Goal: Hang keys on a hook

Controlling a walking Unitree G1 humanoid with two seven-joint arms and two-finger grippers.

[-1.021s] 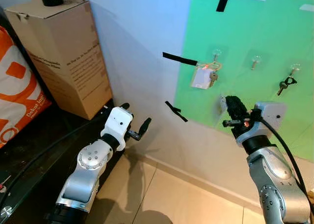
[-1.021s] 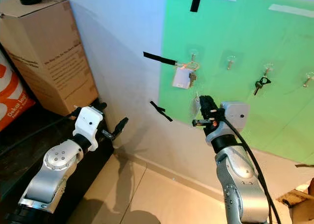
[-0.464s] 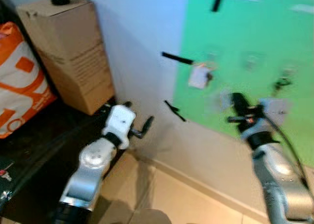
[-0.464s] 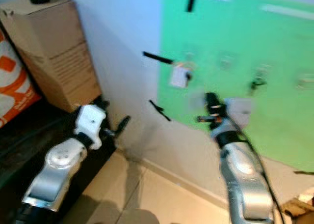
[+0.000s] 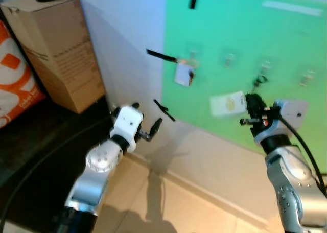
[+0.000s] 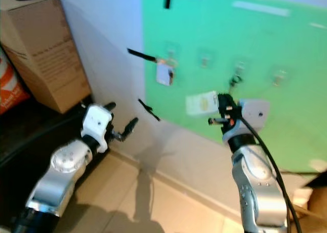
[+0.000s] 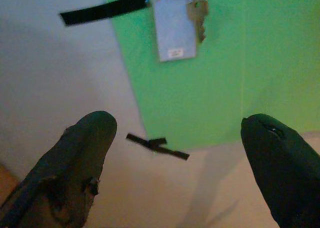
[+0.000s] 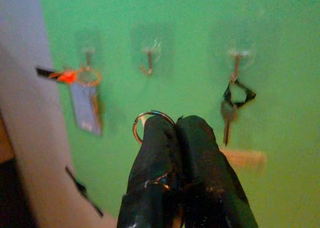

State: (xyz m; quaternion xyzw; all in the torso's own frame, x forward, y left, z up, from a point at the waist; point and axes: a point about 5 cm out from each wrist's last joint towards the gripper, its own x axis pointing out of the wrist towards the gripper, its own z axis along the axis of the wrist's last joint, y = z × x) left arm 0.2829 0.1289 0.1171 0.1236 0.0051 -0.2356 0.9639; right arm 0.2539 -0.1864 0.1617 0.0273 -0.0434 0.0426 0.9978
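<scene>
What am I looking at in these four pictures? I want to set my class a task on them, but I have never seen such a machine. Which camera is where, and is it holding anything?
This is a humanoid robot facing a wall with a green board on it. Two pictures come from the cameras in its head, looking down at its own silver arms. The other two come from cameras on its wrists, looking along the black fingers.

The board carries a row of small hooks. One holds a key with a pale tag, another a dark key, and the hook between them is bare.

The right gripper is raised toward the board, its fingers pinched on a key ring with a pale tag. The left gripper is open. A cardboard box stands at the left.
</scene>
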